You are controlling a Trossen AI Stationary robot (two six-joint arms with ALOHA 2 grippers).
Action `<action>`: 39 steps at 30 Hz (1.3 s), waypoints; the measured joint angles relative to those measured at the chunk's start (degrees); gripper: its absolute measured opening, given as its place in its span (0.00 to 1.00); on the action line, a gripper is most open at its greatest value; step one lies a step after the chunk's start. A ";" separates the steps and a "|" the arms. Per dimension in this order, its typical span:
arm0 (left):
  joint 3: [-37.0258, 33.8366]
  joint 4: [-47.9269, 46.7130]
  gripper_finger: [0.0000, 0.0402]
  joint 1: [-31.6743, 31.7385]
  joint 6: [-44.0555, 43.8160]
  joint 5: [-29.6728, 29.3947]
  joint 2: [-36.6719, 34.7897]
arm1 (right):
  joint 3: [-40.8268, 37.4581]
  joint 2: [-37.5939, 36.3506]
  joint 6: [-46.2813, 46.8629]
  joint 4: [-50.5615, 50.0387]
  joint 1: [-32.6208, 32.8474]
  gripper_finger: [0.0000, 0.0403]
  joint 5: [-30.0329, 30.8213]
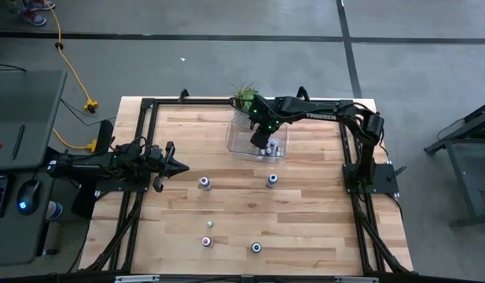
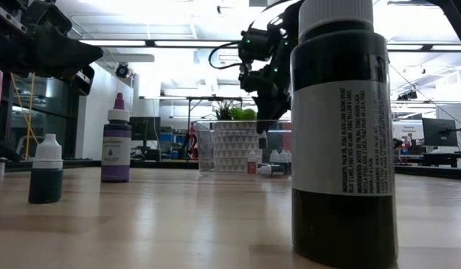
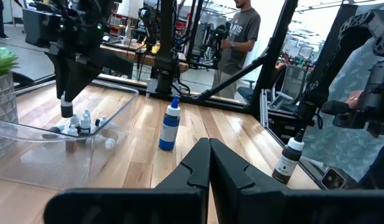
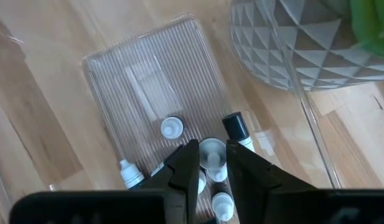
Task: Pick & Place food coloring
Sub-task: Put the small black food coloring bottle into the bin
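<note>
**A:** So where's your right gripper (image 4: 211, 163) at? From above I just see that arm stretched over the clear tray (image 1: 240, 146) next to the potted plant (image 1: 244, 97).

**B:** Yep, you've got it hanging down inside the tray. In the right wrist view the fingers (image 4: 187, 163) are slightly apart, one on each side of a white-capped bottle (image 4: 211, 152), right up against it. Can't tell if they're actually squeezing it or just bracketing it, tbh.

**A:** And the rest of the food coloring?

**B:** Split up. A little cluster of small bottles (image 4: 172, 128) sits in the tray around your gripper, some upright, some lying down, one with a dark cap (image 4: 234, 124). The others are out on the wooden table (image 1: 305, 228): two in the middle row (image 1: 203, 183) (image 1: 271, 181), and a few nearer the front edge (image 1: 256, 248). The low view has a big dark bottle (image 2: 342, 127) right up close, plus a purple one (image 2: 116, 142) and a small green one (image 2: 46, 172).

**A:** Left side?

**B:** Your left gripper (image 1: 178, 165) is parked over the table's left edge, fingers pressed together, nothing in them.
</note>
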 joint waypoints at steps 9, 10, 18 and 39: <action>0.02 0.00 0.00 0.01 0.00 0.02 0.00 | 0.02 0.00 -0.08 0.00 0.01 0.16 -0.04; 0.01 0.00 0.00 0.00 0.00 0.02 -0.01 | 0.02 0.00 -0.08 0.02 0.01 0.16 -0.04; 0.00 0.01 0.00 -0.01 0.00 0.02 0.01 | 1.22 -1.98 -1.18 -0.09 0.05 0.17 -1.07; 0.01 -0.01 0.00 0.00 0.00 0.03 0.00 | 4.09 -8.59 -27.39 8.57 14.38 0.17 -13.31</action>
